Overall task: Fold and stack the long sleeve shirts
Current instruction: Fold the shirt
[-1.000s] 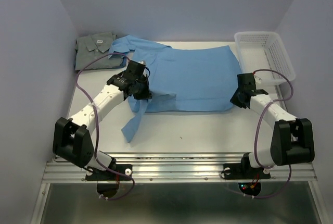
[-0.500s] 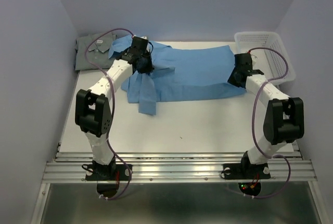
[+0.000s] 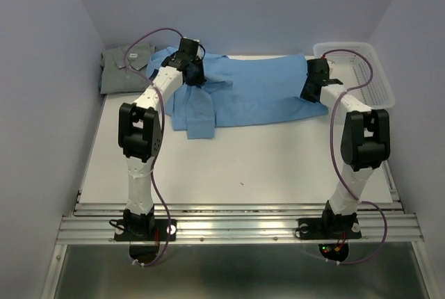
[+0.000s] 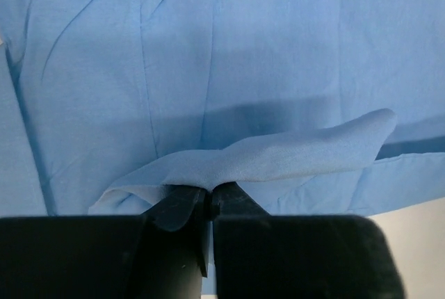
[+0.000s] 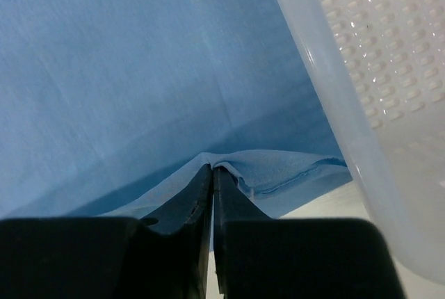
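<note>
Right jaw clamped tight, left jaw starting to open on light blue shirt (image 3: 257, 94) | long axis left-right | collar end left

Pale lavender walls close me in on three sides: a back wall (image 3: 243, 7), a left wall (image 3: 35, 104) and a right wall (image 3: 424, 55). My surface (image 3: 278, 167) is flat, matte white and evenly lit, with only soft shadows. An aluminium rail (image 3: 236, 222) runs along its near edge, and below that lies a grey metal panel (image 3: 243, 271).
</note>
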`<action>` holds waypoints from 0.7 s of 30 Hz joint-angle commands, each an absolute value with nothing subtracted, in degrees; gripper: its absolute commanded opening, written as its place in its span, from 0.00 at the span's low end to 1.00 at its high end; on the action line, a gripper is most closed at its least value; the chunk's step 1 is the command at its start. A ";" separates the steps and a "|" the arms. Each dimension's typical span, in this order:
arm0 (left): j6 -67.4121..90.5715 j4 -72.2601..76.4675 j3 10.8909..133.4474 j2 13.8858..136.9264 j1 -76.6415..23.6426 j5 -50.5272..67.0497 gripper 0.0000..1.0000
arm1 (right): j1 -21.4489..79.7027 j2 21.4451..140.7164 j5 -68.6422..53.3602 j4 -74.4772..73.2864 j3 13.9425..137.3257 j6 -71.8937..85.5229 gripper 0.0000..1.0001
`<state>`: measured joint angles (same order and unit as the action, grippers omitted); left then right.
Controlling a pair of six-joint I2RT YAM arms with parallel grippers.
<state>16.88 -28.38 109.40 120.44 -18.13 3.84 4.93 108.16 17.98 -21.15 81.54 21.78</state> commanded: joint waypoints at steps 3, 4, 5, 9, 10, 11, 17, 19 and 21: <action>16.52 -29.88 116.63 123.48 -16.96 4.31 0.67 | 4.83 111.27 20.21 -18.90 85.87 20.39 0.41; 16.61 -29.88 116.63 123.66 -16.96 4.57 0.97 | 4.83 111.44 19.69 -18.98 86.30 20.13 0.51; 16.61 -29.71 116.80 123.75 -16.88 4.92 0.99 | 4.83 111.45 19.25 -18.98 86.57 19.69 0.65; 17.49 -29.44 116.90 123.14 -16.35 5.45 0.99 | 4.83 110.92 14.06 -18.98 88.33 17.06 1.00; 17.58 -29.53 116.63 122.70 -16.26 5.54 0.99 | 4.83 109.96 11.02 -19.16 88.24 16.53 1.00; 17.58 -29.18 116.20 121.39 -16.35 5.54 0.99 | 4.83 109.26 9.68 -19.07 87.98 15.83 1.00; 21.09 -24.01 99.87 112.69 -16.00 5.45 0.99 | 7.03 104.15 5.37 -16.00 79.02 16.95 1.00; 23.19 -19.35 91.08 109.26 -15.91 7.11 0.99 | 7.03 105.11 4.31 -15.38 77.70 17.14 1.00; 25.04 -15.93 85.29 108.11 -15.65 8.78 0.99 | 7.03 107.73 4.48 -14.68 78.22 16.70 1.00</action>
<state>21.17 -23.27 92.84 113.71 -16.23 5.82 6.83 106.19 6.83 -18.44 78.65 17.15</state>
